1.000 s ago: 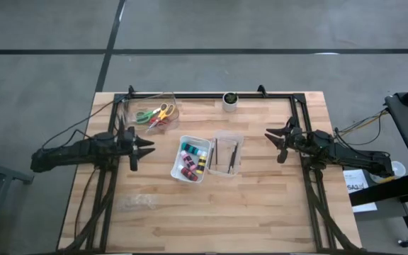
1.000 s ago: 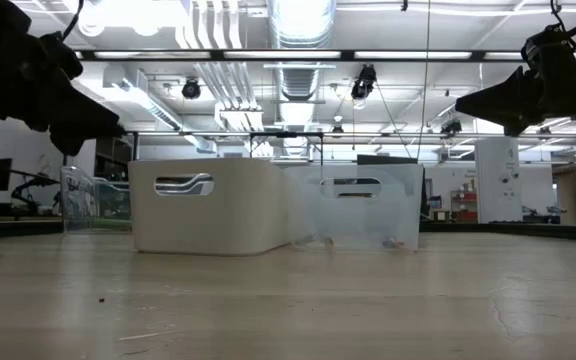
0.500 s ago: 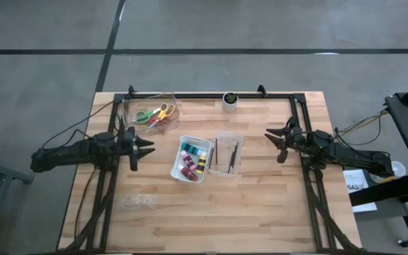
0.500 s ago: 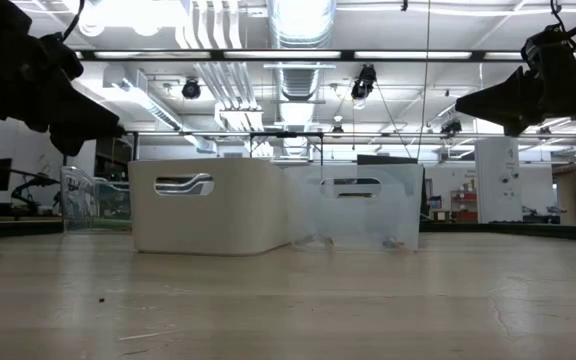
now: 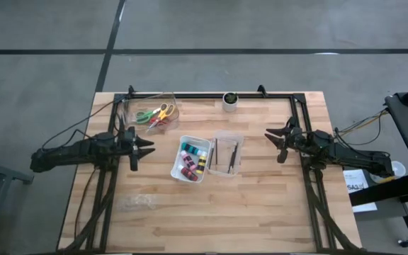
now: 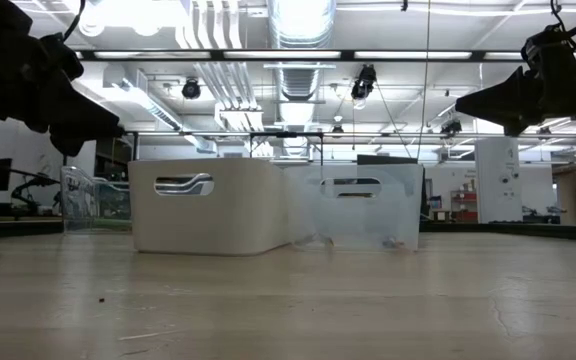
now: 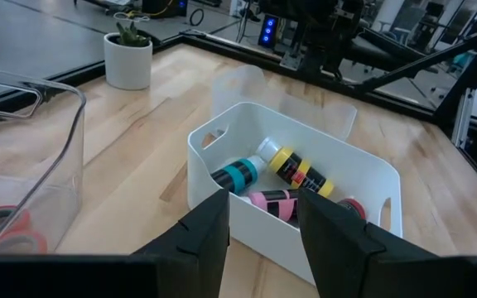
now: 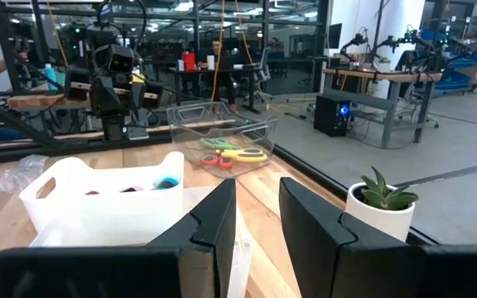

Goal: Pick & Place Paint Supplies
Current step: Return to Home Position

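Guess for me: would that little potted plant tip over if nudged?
Probably not easily: the white pot looks squat, with only a short plant. On the smooth wooden table it would likely slide rather than tip. Being small, it is probably light.

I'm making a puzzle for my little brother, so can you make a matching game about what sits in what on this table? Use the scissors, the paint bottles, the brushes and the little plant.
Things:
1. scissors
2. paint bottles
3. brushes
4. plant

Holders:
A. frosted bin
B. white pot
C. clear bin
D. white bin

Pairs: 1-C, 2-D, 3-A, 4-B.
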